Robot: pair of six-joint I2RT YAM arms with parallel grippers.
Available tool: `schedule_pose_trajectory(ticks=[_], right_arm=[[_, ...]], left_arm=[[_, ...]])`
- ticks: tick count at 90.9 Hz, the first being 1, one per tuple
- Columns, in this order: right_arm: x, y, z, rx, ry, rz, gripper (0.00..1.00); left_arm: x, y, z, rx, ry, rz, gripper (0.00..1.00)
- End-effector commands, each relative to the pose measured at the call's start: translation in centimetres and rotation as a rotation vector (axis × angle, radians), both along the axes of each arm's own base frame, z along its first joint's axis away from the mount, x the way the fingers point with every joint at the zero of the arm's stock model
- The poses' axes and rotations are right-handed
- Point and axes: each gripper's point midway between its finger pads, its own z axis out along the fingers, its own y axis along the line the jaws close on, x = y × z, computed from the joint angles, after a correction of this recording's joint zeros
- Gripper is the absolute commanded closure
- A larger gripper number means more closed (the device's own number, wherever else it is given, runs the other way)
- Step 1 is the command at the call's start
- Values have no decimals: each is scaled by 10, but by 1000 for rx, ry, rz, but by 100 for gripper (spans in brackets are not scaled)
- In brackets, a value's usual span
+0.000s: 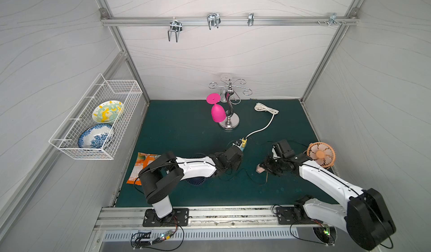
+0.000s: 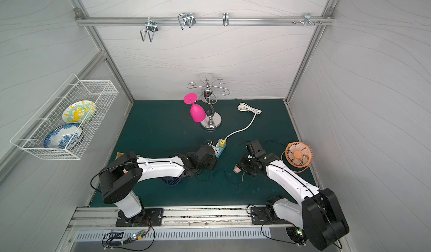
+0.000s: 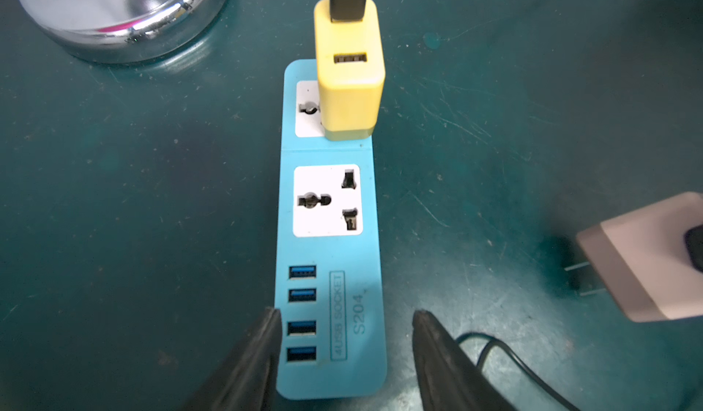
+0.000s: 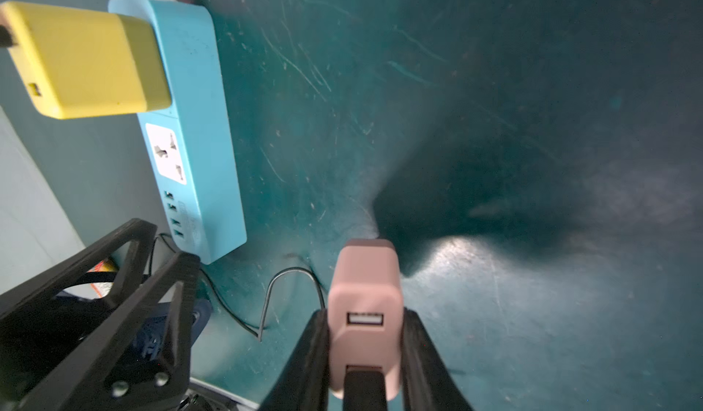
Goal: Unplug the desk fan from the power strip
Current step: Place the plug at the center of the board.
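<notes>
The light-blue power strip (image 3: 365, 260) lies on the green mat, and both top views show it (image 1: 242, 147) (image 2: 220, 149). My left gripper (image 3: 347, 311) is open and straddles the strip's USB end; one finger touches its side, the other stands apart. The socket nearest that gripper is empty. My right gripper (image 4: 365, 312) is shut on a pink plug adapter (image 4: 365, 287), held off the mat to the right of the strip (image 1: 259, 169), its prongs bare (image 3: 582, 276). The orange desk fan (image 1: 321, 154) stands at the right edge, beside my right arm.
A yellow adapter (image 3: 350, 97) with a black cable sits in the strip's far socket. The strip's white cord (image 1: 265, 124) runs to the back. A chrome glass stand (image 1: 229, 123) holds a pink glass (image 1: 218, 113). A dark blue fan (image 1: 196, 182) and an orange packet (image 1: 142, 166) lie under my left arm.
</notes>
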Motion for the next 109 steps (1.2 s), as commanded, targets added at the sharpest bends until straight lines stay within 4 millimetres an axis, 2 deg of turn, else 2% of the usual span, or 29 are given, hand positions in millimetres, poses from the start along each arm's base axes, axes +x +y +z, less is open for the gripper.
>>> schedule_pose_trajectory(ticks=[1, 12, 22, 39, 51, 76, 91, 109], right_arm=[[-4, -7, -6, -15, 7, 2, 61], [-8, -18, -3, -38, 5, -17, 39], [-8, -29, 6, -82, -1, -26, 29], [-16, -51, 17, -220, 73, -22, 24], [-10, -54, 32, -262, 91, -4, 24], [16, -25, 63, -263, 60, 84, 24], [25, -1, 67, -279, 83, 150, 24], [43, 25, 72, -306, 86, 194, 24]], left_arm=[[5, -3, 0, -12, -5, 13, 41], [5, -2, -1, -17, -4, 17, 40], [5, -2, -3, -22, -2, 13, 38], [3, -1, -5, -40, -2, 12, 36], [3, 0, -7, -66, -20, 14, 34], [3, 3, -23, -80, -37, 20, 34], [2, 5, -38, -72, -18, 38, 35], [2, 10, -38, -79, -45, 53, 35]])
